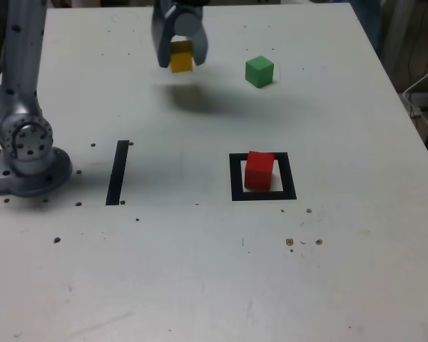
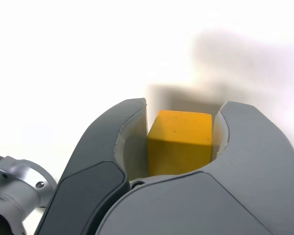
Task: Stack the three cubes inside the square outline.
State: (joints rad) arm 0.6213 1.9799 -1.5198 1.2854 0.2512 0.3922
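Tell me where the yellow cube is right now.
The yellow cube is clamped in the gripper near the far edge of the table, lifted above its shadow, on the exterior view's left of the green cube.

Open table around red cube

Arm: silver-grey metal, round joint housing with dark screw holes.
Gripper: dark grey curved shells, pale inner pads.
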